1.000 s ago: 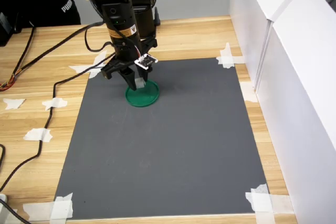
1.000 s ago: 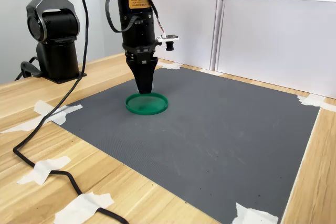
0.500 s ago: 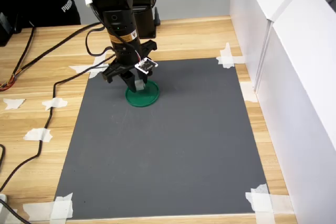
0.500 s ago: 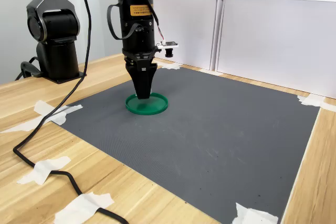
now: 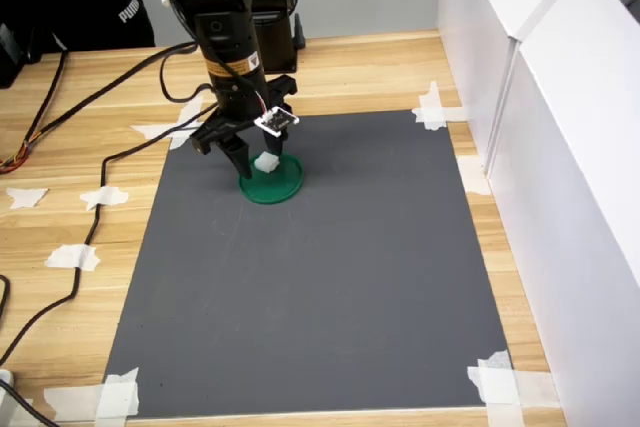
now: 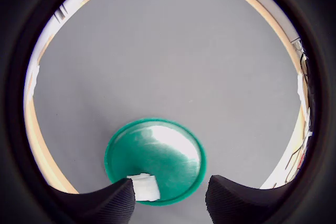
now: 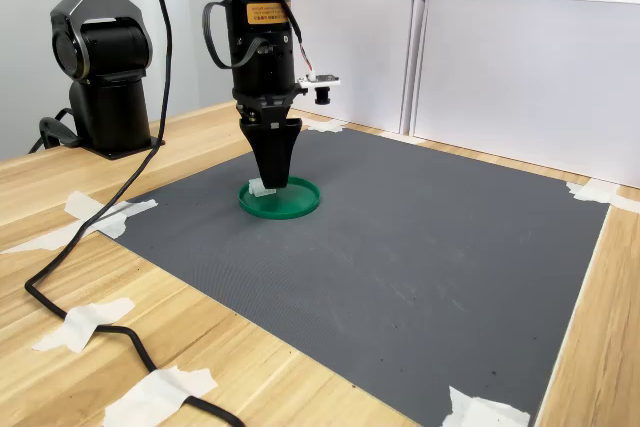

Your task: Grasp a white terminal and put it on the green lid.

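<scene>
Surroundings: wooden counter (image 5: 350, 67) under a dark grey mat (image 5: 320, 277), mat corners fixed with white tape pieces (image 5: 432, 107); white wall panels (image 5: 540, 127) along the first exterior view's right edge, close beside the mat's border.
Cables: black cable (image 7: 90, 297) across the bare wood at the second exterior view's left, off the mat.
Arm base: black housing (image 7: 100, 57) on the wood at the second exterior view's left, well apart from the lid.
Green lid: flat on the mat near its far left corner in the first exterior view (image 5: 271, 180), also seen in the wrist view (image 6: 157, 158) and the second exterior view (image 7: 280, 198); rim wholly on the mat, short of the mat's edges.
White terminal: on the lid (image 5: 266, 162), near its rim in the wrist view (image 6: 144, 186), at the lid's left part in the second exterior view (image 7: 261, 187).
Tool: directly above the lid (image 5: 250, 155) (image 7: 274, 179), fingers spread, one black fingertip (image 6: 107, 203) just beside the terminal, the other (image 6: 239, 198) apart from it; terminal not pinched.
Open room: bare mat stretching wide toward the near edge and toward the first exterior view's right.
</scene>
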You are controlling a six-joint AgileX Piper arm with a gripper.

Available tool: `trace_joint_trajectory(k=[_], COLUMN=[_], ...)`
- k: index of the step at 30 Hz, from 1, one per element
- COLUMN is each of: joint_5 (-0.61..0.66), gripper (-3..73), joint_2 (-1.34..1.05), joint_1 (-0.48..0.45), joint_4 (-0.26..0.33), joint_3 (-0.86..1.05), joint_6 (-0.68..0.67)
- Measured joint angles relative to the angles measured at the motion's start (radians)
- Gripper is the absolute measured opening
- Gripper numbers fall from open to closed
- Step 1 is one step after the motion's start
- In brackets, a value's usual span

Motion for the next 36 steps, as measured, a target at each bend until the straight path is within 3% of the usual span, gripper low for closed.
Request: trace_joint_trajectory(k=[5, 11, 13, 15, 19, 22, 29, 36], joint_5=[-0.022, -0.027, -0.036, -0.048, -0.096, -0.148, -0.283, -0.282], gripper=[45.4, 12.9, 3.9, 0.5, -1.3, -1.6, -1.6, -1.6], joint_2=[-0.133, -0.344, -0.422, -0.485, -0.597, -0.658, -0.752, -0.854], joint_1=[0.000, -0.007, -0.037, -0.085, -0.182, -0.204, -0.204, -0.067], joint_4=[0.000, 0.048, 0.114, 0.193, 0.368, 0.415, 0.394, 0.216], joint_3=[0.000, 0.002, 0.006, 0.008, 0.008, 0.018, 0.158, 0.310], joint_6=[0.023, 0.034, 0.042, 0.051, 0.095, 0.139, 0.294, 0.547])
